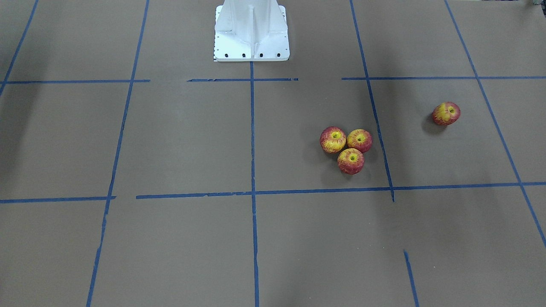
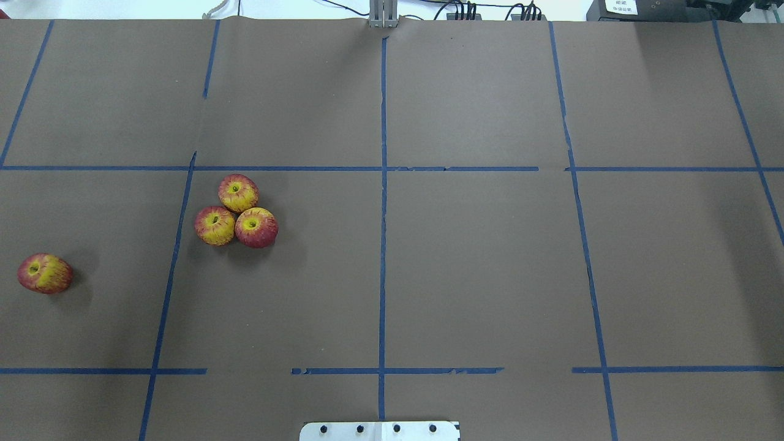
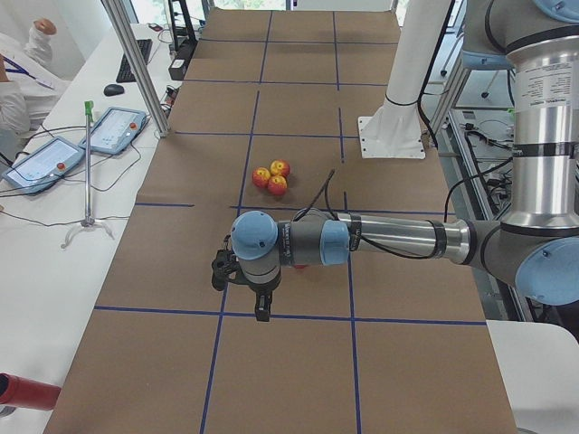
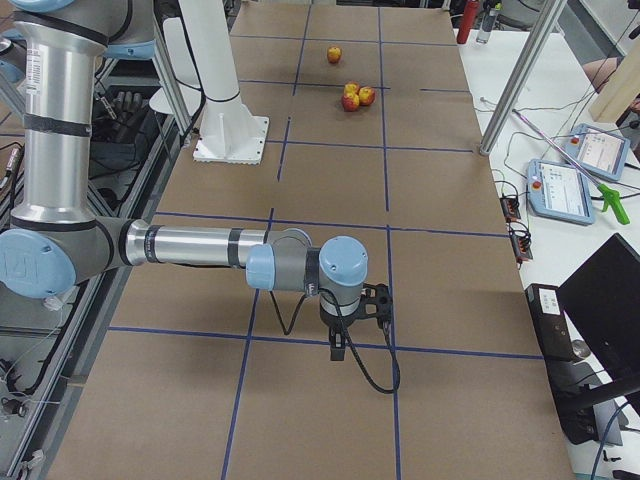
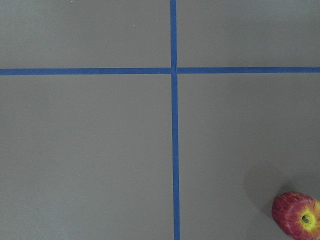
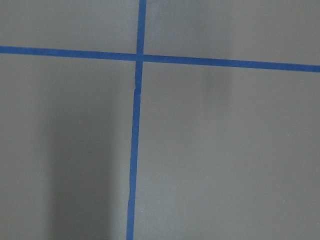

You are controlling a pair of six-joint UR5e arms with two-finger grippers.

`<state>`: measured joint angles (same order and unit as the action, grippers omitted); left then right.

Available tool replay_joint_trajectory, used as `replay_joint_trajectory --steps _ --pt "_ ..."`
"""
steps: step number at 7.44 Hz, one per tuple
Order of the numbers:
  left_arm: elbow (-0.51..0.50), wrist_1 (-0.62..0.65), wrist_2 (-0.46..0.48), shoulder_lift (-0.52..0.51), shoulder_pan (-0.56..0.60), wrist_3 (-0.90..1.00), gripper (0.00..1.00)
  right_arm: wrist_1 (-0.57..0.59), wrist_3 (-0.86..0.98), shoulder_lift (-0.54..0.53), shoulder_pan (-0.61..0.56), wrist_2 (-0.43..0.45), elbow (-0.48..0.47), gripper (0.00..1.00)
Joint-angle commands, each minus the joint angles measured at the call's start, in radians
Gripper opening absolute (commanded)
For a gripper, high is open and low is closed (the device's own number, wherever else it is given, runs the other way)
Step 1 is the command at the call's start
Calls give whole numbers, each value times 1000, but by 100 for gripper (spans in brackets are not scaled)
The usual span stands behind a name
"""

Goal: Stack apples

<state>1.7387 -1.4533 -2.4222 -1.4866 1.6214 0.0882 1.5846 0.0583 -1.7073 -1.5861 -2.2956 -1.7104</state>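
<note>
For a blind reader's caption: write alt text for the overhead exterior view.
Three red apples touch in a cluster on the left of a brown table gridded with blue tape; a fourth apple lies alone farther left.

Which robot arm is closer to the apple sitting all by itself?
Left. The left gripper hangs just beside the lone apple; the right gripper is far off at the table's other end.

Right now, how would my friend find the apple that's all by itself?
Start at the brown table with its blue tape grid, and look to the robot's left side. Three apples huddle touching in one square; cross the tape line beside them, farther left, to the lone apple. It touches nothing and sits upright, dimple up.
</note>
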Motion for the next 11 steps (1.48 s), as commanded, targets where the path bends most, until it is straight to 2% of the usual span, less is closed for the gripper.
replay_joint_trajectory --steps 1,4,6,8,9,11 --pt "25 4 -8 -7 0 -8 100 0 0 0 0 1 0 100" --pt "21 -2 -3 -11 0 -2 100 0 0 0 0 1 0 100" --pt "21 -57 -9 5 -21 -5 100 0 0 0 0 1 0 100" --pt "30 -108 -14 -3 -134 -48 100 0 0 0 0 1 0 100" --pt "36 -154 -12 -36 -252 -155 100 0 0 0 0 1 0 100" --pt "35 -388 -3 -17 -386 -399 100 0 0 0 0 1 0 100"
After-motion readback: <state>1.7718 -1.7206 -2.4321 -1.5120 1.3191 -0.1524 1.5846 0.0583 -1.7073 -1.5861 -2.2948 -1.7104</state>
